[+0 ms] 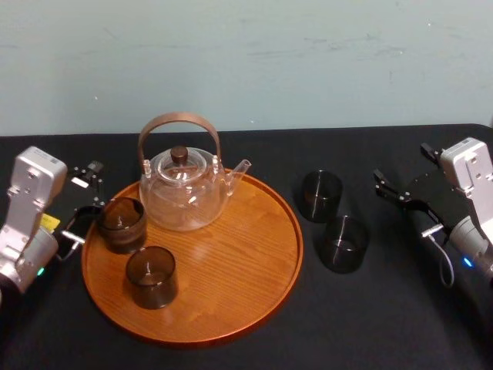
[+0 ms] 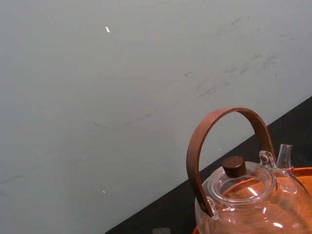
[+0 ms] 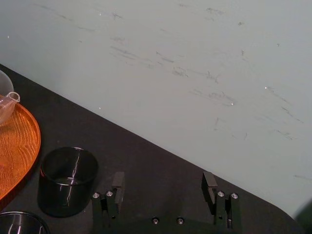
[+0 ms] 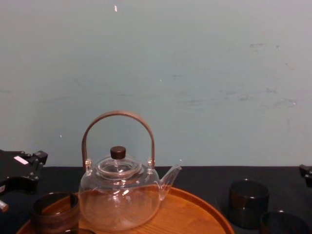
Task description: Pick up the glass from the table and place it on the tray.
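Nearest me is the front rim of the large round orange-brown wooden tray (image 1: 192, 337), its grain running across it inside a low raised edge. To its right, on the black tablecloth (image 1: 400, 308), stand two short dark smoked-glass cylinders. Both are upright, open at the top and see-through, with pale glints on their walls. The rear table glass (image 1: 321, 195) sits just off the tray's right rim. The front table glass (image 1: 343, 243) stands just beside it, closer to me and a little further right; I cannot tell whether the two touch.

My right gripper (image 1: 390, 187) is right of the rear table glass and apart from it. In the right wrist view its fingers (image 3: 210, 184) stand wide apart with nothing between them.

On the tray are two more dark glasses, one at the left (image 1: 121, 223) and one nearer me (image 1: 152, 276). Behind them is a clear glass teapot (image 1: 183, 193) with a brown arched handle.

My left gripper (image 1: 85, 199) is at the tray's left edge. Its fingers are together.
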Tool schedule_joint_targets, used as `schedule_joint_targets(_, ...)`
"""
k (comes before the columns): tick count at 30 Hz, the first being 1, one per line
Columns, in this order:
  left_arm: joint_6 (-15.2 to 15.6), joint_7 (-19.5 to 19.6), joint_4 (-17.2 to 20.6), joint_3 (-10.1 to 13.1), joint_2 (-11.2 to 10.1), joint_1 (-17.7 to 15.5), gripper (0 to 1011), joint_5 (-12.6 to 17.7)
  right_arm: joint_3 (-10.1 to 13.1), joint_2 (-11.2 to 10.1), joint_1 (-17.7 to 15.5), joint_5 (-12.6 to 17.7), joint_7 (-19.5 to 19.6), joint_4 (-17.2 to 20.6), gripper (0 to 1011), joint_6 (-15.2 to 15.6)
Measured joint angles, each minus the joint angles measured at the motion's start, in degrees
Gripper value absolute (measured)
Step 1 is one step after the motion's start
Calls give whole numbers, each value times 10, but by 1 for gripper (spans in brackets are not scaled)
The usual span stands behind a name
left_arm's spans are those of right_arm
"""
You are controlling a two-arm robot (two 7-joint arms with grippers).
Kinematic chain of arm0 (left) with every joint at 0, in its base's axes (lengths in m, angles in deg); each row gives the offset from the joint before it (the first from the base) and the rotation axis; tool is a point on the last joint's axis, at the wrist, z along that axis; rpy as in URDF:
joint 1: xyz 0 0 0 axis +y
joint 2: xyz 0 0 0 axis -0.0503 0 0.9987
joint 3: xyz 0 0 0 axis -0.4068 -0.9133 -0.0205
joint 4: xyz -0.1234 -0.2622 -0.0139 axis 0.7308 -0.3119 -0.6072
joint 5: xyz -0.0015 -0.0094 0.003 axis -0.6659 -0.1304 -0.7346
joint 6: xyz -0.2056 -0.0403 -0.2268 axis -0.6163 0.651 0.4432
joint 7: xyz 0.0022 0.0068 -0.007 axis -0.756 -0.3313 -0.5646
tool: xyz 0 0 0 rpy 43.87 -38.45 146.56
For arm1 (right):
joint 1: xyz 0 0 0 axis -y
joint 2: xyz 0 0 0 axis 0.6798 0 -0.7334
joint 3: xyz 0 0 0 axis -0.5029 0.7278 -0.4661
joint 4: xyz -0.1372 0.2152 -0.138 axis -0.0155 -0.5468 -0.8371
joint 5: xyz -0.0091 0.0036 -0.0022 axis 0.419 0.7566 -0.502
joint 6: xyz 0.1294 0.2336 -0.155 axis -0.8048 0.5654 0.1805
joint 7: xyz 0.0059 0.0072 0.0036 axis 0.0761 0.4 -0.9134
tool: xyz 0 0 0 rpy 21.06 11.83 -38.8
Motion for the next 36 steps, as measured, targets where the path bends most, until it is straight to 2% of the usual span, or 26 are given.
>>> schedule_joint_targets(5, 0, 0, 0, 0, 0, 0, 0, 0, 8, 0, -8, 2, -11, 4, 1009, -7)
schedule_joint_targets(9, 0, 0, 0, 0, 0, 0, 0, 0, 19, -5, -30, 11, -18, 27, 1009, -8)
schedule_joint_targets(16, 0, 0, 0, 0, 0, 0, 0, 0, 42, -24, -90, 27, -25, 97, 1009, -3)
schedule_joint_targets(17, 0, 0, 0, 0, 0, 0, 0, 0, 42, -24, -90, 27, -25, 97, 1009, -3)
schedule_joint_targets(23, 0, 0, 0, 0, 0, 0, 0, 0, 57, -40, -151, 35, -30, 162, 1009, -3)
schedule_joint_targets(29, 0, 0, 0, 0, 0, 0, 0, 0, 56, -38, -186, 36, -42, 185, 1009, -7)
schedule_joint_targets(36, 0, 0, 0, 0, 0, 0, 0, 0, 53, -29, -196, 43, -63, 184, 1008, -7)
